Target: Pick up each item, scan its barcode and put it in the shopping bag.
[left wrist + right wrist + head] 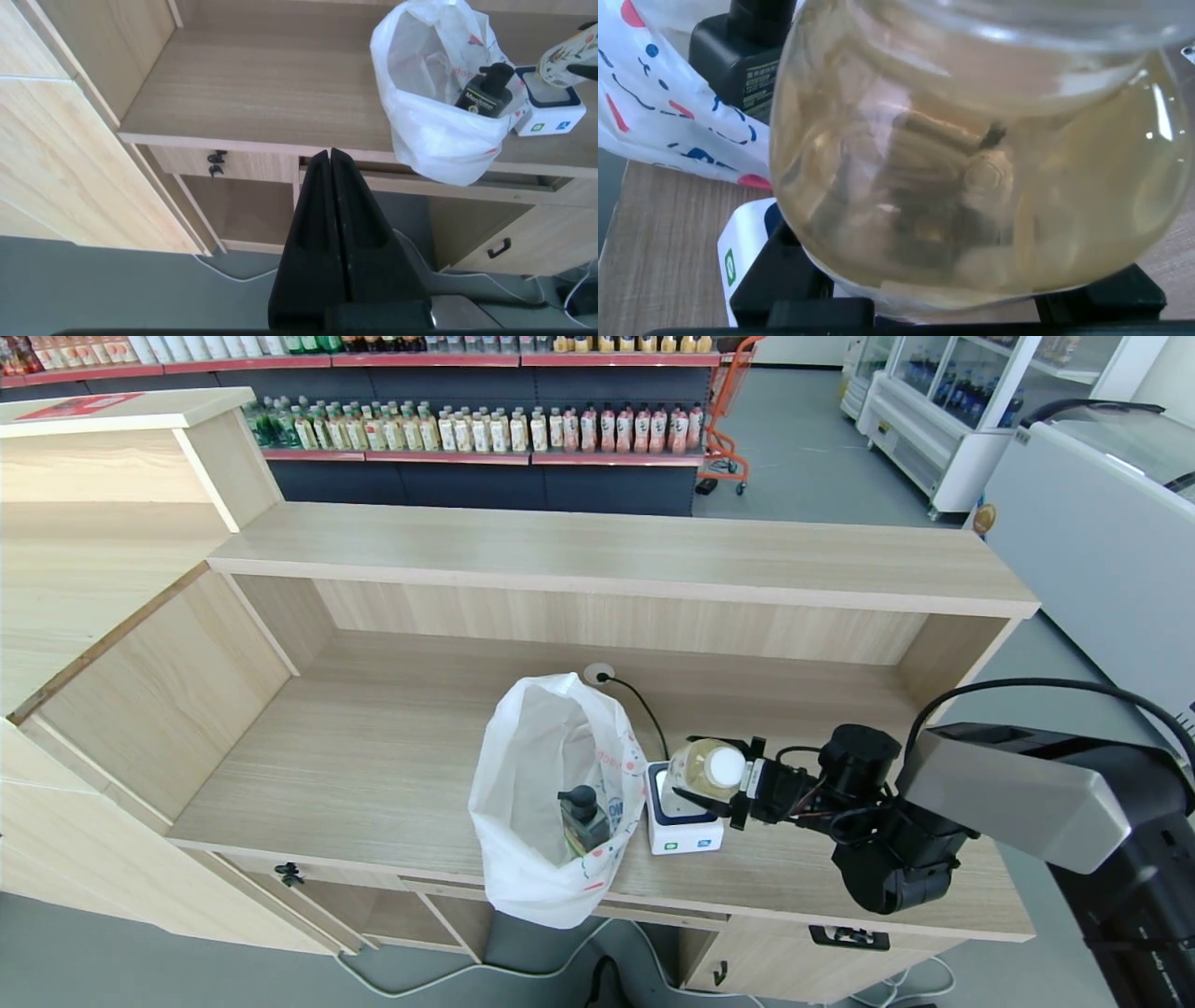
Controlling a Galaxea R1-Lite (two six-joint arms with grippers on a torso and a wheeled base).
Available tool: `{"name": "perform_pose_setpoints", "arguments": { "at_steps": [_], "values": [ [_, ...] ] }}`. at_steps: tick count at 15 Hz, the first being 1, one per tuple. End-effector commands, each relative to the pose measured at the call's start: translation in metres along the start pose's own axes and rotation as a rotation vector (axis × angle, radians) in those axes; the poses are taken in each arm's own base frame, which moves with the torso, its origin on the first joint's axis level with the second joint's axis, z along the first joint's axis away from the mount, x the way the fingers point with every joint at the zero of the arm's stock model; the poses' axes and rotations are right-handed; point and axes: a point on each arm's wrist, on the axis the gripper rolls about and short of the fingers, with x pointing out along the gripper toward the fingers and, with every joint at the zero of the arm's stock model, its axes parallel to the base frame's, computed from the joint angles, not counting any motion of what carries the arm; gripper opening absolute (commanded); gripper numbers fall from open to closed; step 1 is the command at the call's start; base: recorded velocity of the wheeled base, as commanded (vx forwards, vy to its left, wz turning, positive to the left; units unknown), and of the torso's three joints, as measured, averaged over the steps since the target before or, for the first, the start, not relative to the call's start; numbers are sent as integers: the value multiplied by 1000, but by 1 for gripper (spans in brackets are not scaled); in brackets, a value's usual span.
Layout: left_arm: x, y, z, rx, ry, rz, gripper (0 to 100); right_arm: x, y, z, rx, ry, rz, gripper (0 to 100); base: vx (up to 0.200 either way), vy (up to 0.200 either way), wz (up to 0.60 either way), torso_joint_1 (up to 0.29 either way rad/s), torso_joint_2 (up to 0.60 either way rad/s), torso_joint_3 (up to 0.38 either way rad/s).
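My right gripper is shut on a clear bottle of pale yellow liquid with a white cap, held tilted, cap up, just above the white barcode scanner. Up close, the bottle hangs over the scanner. The white shopping bag stands open to the left of the scanner, with a black pump bottle inside it. From the left wrist, the bag, the pump bottle and the scanner lie far off. My left gripper is shut, raised in front of the counter.
A black cable runs from a hole in the counter top to the scanner. The wooden counter has a raised back shelf and side walls. Drawers with black handles sit under its front edge.
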Motion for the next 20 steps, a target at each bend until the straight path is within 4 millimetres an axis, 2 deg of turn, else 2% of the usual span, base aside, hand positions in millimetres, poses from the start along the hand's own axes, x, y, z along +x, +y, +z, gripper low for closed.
{"name": "perform_pose_setpoints", "arguments": {
  "at_steps": [1,2,7,9,11,12,13,15,16,17,20],
  "values": [
    [0,0,0,0,1,-1,0,-7,-17,17,-4,-9,-30,0,0,0,0,0,0,0],
    [0,0,0,0,0,-1,0,-14,-26,24,-2,-1,-53,0,0,0,0,0,0,0],
    [0,0,0,0,1,-1,0,-59,-77,93,134,97,-297,0,0,0,0,0,0,0],
    [0,0,0,0,0,-1,0,-71,-101,128,252,97,-465,0,0,0,0,0,0,0],
    [0,0,0,0,3,1,0,-90,-110,160,379,156,-585,0,0,0,0,0,0,0],
    [0,0,0,0,1,1,0,-100,-108,173,452,191,-629,0,0,0,0,0,0,0],
    [0,0,0,0,0,-1,0,-118,-102,198,569,220,-694,0,0,0,0,0,0,0],
    [0,0,0,0,1,1,0,-147,-88,227,650,290,-748,0,0,0,0,0,0,0],
    [0,0,0,0,0,-1,0,-153,-85,232,663,307,-749,0,0,0,0,0,0,0],
    [0,0,0,0,1,1,0,-173,-75,249,706,363,-762,0,0,0,0,0,0,0],
    [0,0,0,0,0,-1,0,-201,-56,278,769,458,-763,0,0,0,0,0,0,0]
  ]
}}
